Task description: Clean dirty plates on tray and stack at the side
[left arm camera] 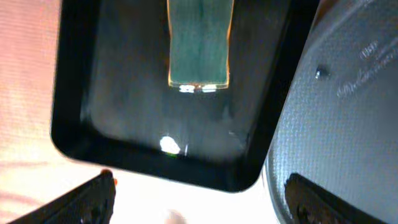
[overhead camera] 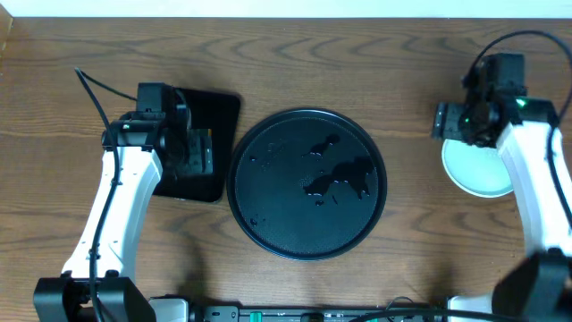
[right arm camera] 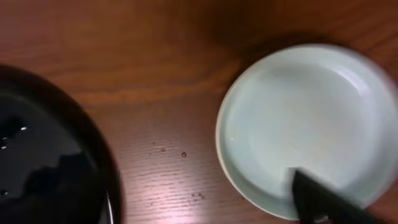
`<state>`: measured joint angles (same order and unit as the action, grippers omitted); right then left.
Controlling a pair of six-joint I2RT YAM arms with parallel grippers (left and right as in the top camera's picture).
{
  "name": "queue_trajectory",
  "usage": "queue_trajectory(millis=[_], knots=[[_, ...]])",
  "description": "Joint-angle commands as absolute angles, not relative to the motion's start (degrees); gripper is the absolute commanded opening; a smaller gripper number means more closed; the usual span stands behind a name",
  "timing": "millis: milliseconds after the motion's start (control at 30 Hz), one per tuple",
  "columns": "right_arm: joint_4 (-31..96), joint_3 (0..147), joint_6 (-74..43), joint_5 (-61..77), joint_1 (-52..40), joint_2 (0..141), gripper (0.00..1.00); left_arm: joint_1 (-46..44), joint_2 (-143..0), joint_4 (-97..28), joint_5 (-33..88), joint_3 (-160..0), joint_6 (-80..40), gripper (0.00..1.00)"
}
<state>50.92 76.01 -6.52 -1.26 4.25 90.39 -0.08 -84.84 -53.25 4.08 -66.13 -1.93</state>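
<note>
The round black tray lies mid-table with no plates on it, only wet patches. A pale mint-white plate rests on the wood at the right; in the right wrist view this plate looks clean. My right gripper hovers over the plate's left edge, open, with one finger showing above the rim. My left gripper hangs open over the small tray's near edge and holds nothing. Its fingers stand far apart.
A rectangular black tray sits left of the round tray and nearly touches it. The green-and-orange sponge lies inside the rectangular tray. A few drops dot the wood between the plate and the round tray.
</note>
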Motion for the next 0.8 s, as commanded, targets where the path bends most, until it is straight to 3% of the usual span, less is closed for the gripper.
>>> queue_trajectory(millis=[0, 267, 767], knots=[[51.83, 76.05, -7.25, -4.16, 3.92, 86.70, 0.99, -0.10, -83.79, -54.30, 5.37, -66.08, -1.13, 0.88], [55.13, 75.96, -7.81, -4.64, 3.92, 84.25, 0.99, -0.08, -82.08, -50.87, 8.71, -63.61, 2.98, 0.93], [55.94, 75.64, -8.12, -4.47, 3.75, 84.25, 0.99, -0.10, -96.79, -26.20, 10.79, -59.57, 2.79, 0.97]])
